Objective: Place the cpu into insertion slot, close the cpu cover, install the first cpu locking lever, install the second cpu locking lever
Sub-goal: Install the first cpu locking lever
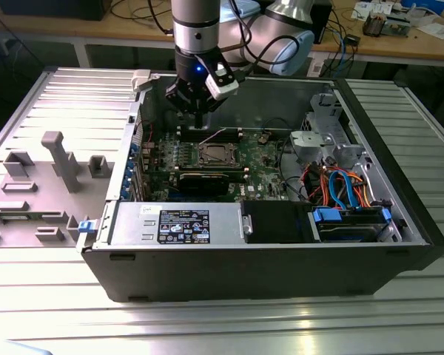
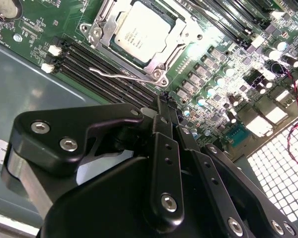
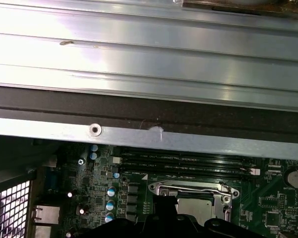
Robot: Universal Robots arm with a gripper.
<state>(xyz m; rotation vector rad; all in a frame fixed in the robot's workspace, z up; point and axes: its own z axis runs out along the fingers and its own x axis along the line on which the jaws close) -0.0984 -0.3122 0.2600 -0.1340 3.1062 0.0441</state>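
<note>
The cpu lies flat in the insertion slot on the green motherboard, its silver-grey top showing through the window of the cpu cover, which is folded down over it. A thin wire locking lever stands raised at the socket edge nearest my gripper. My gripper hangs just above the board beside that edge, its black fingers pressed together with nothing between them. In the exterior view my gripper sits behind the socket. The first wrist view shows the cpu under the cover's frame.
The motherboard sits deep inside an open black computer case. Memory slots flank the socket, and capacitors stand close by. A power supply, drive cage and coloured cables fill the front and the exterior view's right. A grey fixture stands outside, at the exterior view's left.
</note>
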